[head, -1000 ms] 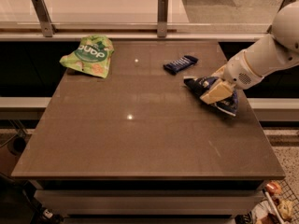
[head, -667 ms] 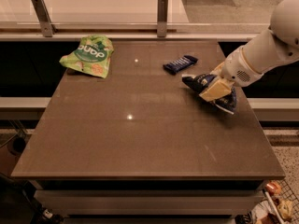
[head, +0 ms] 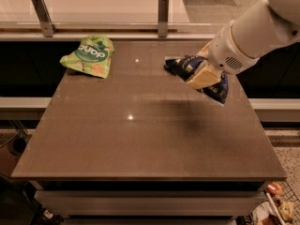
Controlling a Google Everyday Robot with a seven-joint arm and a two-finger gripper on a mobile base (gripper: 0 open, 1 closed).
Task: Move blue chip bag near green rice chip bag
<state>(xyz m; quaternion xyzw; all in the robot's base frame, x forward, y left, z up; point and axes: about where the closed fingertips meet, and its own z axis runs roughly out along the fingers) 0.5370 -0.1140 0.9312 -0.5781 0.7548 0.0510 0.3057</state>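
The blue chip bag (head: 213, 81) is a crumpled navy foil bag with white lettering. It hangs in my gripper (head: 202, 77), which is shut on it and holds it above the right rear part of the brown table (head: 140, 139). Its shadow falls on the tabletop below. The white arm comes in from the upper right. The green rice chip bag (head: 89, 55) lies flat at the table's rear left corner, well to the left of the gripper. The small dark blue bar wrapper is mostly hidden behind the held bag.
A ledge with two upright metal posts (head: 162, 13) runs along the table's far edge. Dark gaps flank the table left and right. Some clutter (head: 276, 207) sits on the floor at the lower right.
The gripper has lifted the blue chip bag off the table and carried it left and toward the rear, over the spot where the bar wrapper lay.
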